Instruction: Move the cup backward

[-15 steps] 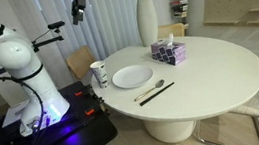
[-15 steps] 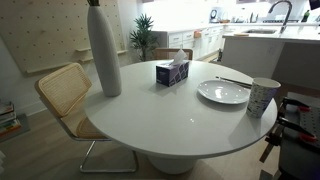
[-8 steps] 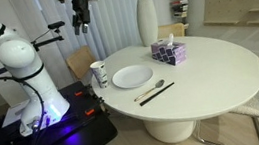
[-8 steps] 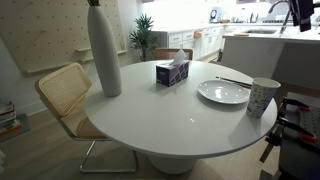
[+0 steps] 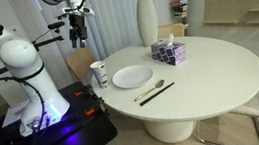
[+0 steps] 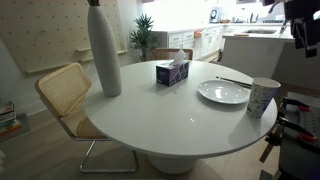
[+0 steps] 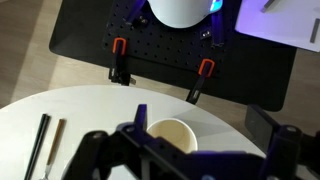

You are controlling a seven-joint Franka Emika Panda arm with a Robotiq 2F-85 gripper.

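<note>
Jaws released, spread wide, hanging high over the edge of the round desk (image 5: 211,82). Below them and well apart stands the cup (image 7: 172,135), upright and empty, just beside a bare plate (image 5: 132,77). Farther in lie a spoon (image 5: 151,86) and chopsticks (image 5: 158,93), then a tissue box (image 5: 167,51) with a tissue standing up, and a tall vase (image 5: 147,22) holding stems.

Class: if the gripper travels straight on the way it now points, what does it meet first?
Most likely the cup. The gripper hangs high, pointing down, and the wrist view shows the cup's open mouth roughly in its line. Exact alignment is hard to judge.
</note>
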